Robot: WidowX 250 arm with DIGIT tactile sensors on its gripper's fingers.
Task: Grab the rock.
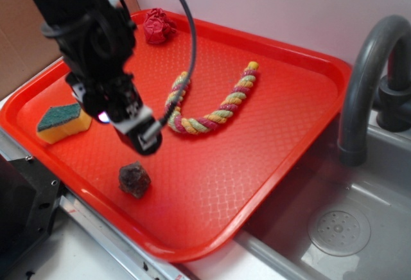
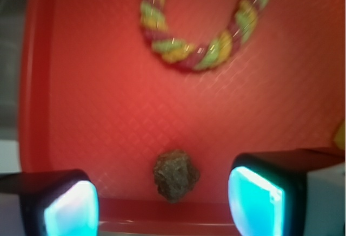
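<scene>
Rock (image 1: 134, 180) lay on the red tray (image 1: 270, 139), near the tray's front edge, resting free with nothing touching it. Surface dark brown-grey, lumpy and angular. In the wrist view the rock (image 2: 175, 175) sat between the two fingers (image 2: 69, 208), roughly centred in the gap and clear of both pads.

Gripper (image 1: 142, 135) hung just above and beside the rock in the exterior view, jaws spread wide apart and holding nothing. Gripper (image 2: 165, 203) pads glowed cyan in the wrist view. The fingertips had not reached the tray surface.

Yellow sponge with green top (image 1: 63, 122) sat on the tray near its left rim, well apart from the rock. Twisted rope (image 1: 212, 105), red, yellow and green strands, lay curved in a U at the tray's middle; also seen in the wrist view beyond the rock (image 2: 200, 27). Crumpled red cloth ball (image 1: 158, 26) sat at the far rim. Tray stood beside a grey sink (image 1: 340, 228) with a grey faucet (image 1: 369, 81).
</scene>
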